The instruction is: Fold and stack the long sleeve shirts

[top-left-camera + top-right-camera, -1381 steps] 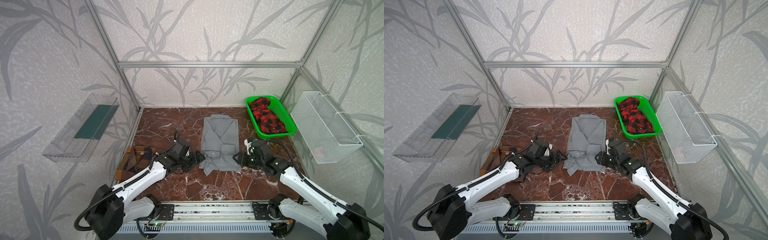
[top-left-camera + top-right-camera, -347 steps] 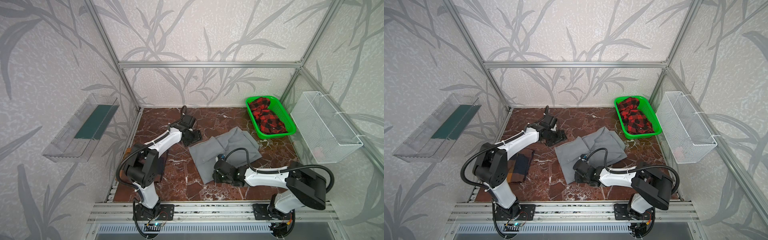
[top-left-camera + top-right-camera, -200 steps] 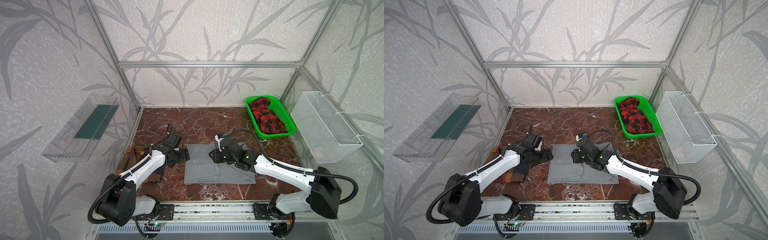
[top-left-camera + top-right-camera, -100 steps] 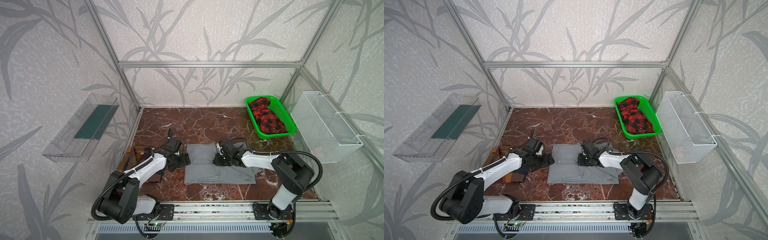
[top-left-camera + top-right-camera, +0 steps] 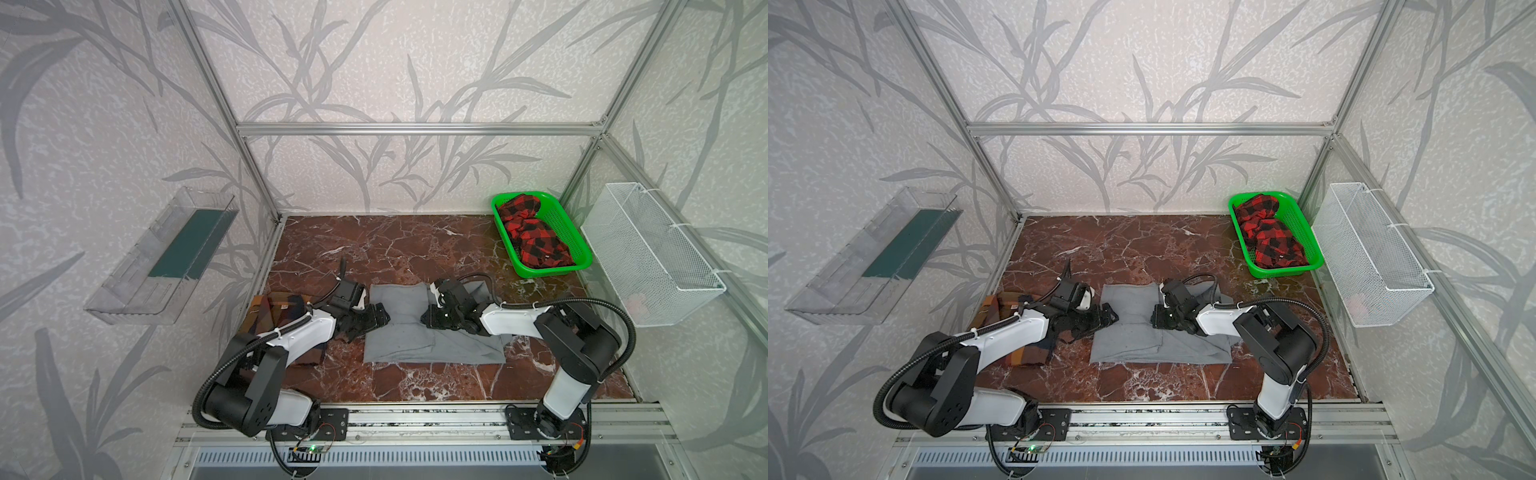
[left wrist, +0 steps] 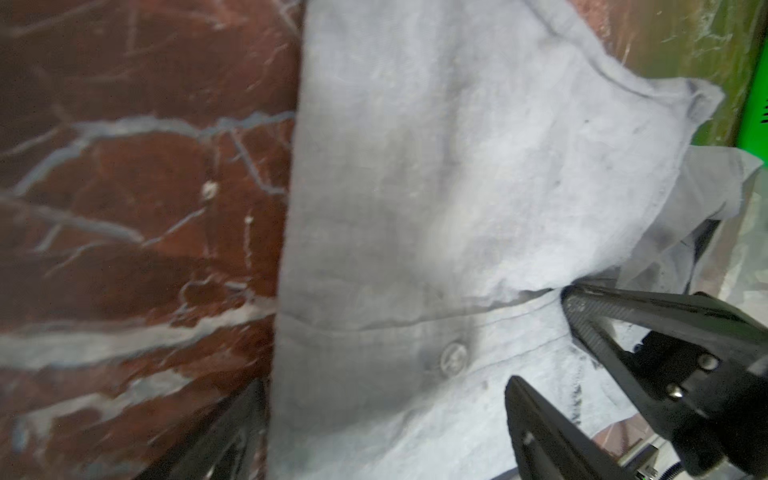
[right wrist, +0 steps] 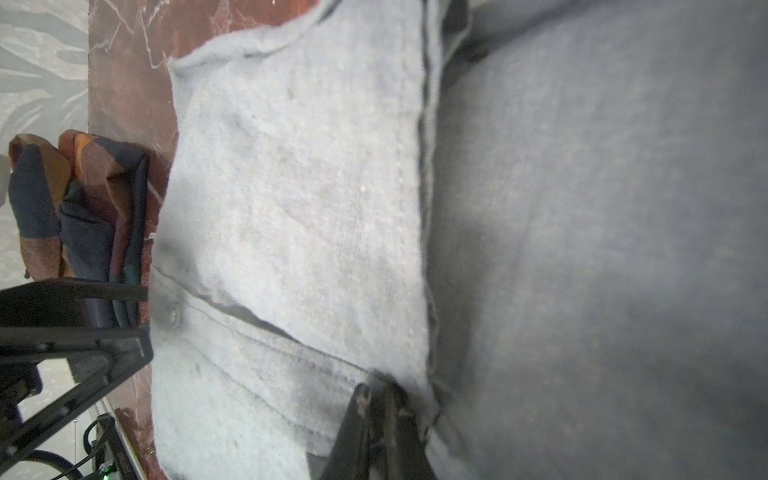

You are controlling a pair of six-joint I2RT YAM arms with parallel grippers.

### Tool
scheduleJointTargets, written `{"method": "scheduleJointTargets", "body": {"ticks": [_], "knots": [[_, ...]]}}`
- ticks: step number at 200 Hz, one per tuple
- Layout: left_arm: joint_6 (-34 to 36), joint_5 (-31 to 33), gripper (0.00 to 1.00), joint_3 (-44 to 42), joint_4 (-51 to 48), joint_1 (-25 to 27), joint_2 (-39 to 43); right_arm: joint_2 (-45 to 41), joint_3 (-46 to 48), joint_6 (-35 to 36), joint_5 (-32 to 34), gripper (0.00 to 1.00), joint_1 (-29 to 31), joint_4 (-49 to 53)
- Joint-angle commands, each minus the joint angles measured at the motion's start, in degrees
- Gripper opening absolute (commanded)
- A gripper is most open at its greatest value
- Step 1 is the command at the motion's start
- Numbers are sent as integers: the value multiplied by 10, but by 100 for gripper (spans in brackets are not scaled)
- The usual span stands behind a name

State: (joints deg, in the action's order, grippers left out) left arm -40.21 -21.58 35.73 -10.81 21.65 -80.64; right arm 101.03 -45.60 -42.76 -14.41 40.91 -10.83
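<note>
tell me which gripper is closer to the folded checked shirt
Left. The left gripper hangs open at the edge of the grey shirt beside the checked shirt; the right gripper pinches the grey shirt's middle, farther off.

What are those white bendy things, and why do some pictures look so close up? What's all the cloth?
Those are two robot arms with pinching grippers instead of hands. Two pictures look down from two cameras above; the close-up ones come from small cameras on each arm's wrist. On the marble table lies a grey shirt, partly folded, with a folded orange, brown and navy checked shirt beside it. At the back, a green basket holds red-and-black checked cloth. The right gripper is shut, pinching a fold of the grey shirt. The left gripper is open at the shirt's edge, holding nothing.
</note>
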Motion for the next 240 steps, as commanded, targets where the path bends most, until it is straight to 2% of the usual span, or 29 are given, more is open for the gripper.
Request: {"method": "scheduleJointTargets", "body": {"ticks": [1, 45, 57, 83, 92, 97, 101, 104, 110, 136, 176, 219, 240], "knots": [[1, -16, 92, -30, 35, 2, -33, 32, 24, -1, 7, 12, 1, 36], [6, -21, 89, -56, 95, 2, -71, 41, 30, -1, 4, 11, 0, 26], [5, -27, 84, -62, 110, 2, -80, 47, 31, -1, 1, 10, 0, 22], [7, -39, 56, -76, 143, 2, -77, 53, 29, -2, -2, 10, 0, 18], [9, -35, 52, -75, 139, 2, -73, 53, 27, 0, -1, 10, 0, 19], [12, -35, 46, -75, 137, 2, -69, 54, 26, 0, 0, 10, 0, 21], [14, -33, 33, -75, 134, 2, -66, 53, 26, 1, 1, 9, 0, 23], [13, -31, 15, -74, 129, 2, -63, 53, 26, 1, 2, 9, 0, 24], [11, -21, 0, -72, 118, 2, -57, 52, 25, 2, 3, 9, 0, 24], [11, 7, 0, -64, 73, 2, -16, 47, 24, 1, 0, 9, 0, 27], [0, 54, 0, -1, -99, 3, 43, 0, 25, 2, -21, 12, 0, 35], [22, 169, 0, 84, -279, 8, 76, -142, 13, 45, 2, 24, -17, 136], [28, 192, 0, 123, -331, 10, 76, -213, 17, 58, 8, 26, -43, 182]]}}
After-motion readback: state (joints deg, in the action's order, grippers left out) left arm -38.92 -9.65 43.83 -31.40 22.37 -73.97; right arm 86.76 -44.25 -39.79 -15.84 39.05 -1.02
